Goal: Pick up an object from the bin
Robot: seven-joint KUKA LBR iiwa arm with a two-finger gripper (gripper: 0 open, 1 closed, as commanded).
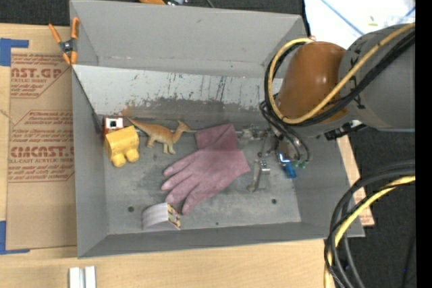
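1 camera above the grey bin (189,37), a little oblique, fairly near, arm (385,77) at right

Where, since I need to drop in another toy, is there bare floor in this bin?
Bare floor lies front-left, between the yellow toy, the pink glove and the white roll, and front-right, below the gripper. The back strip is crowded: yellow toy, brown dinosaur, glove cuff.

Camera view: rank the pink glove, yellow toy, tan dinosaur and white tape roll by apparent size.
1. pink glove, clearly largest.
2. yellow toy and tan dinosaur: too alike to rank; dinosaur longer, toy bulkier.
3. white tape roll, looks smallest.
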